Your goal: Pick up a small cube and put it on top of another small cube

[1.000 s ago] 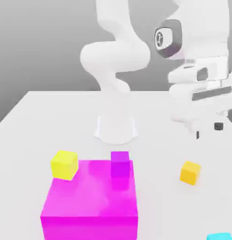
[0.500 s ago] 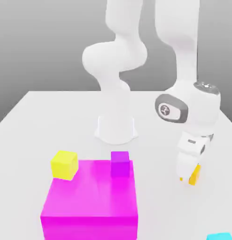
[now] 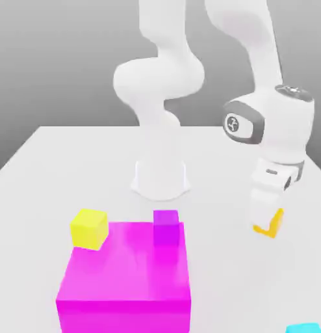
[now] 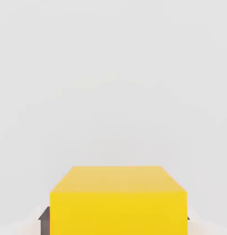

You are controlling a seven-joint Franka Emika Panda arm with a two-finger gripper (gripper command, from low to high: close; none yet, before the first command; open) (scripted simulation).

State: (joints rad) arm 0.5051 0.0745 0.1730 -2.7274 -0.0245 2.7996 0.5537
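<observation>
Your claw pinches the orange cube, lifted clear; next, carry it over another small cube.

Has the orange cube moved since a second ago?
Yes. The orange cube, held in the gripper, sits higher against the robot base than before.

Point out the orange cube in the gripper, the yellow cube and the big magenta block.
orange cube [image 3: 276, 222], exterior view, its visible side face.
yellow cube [image 3: 89, 228], exterior view, front face.
magenta block [image 3: 127, 266], exterior view, top face.
</observation>
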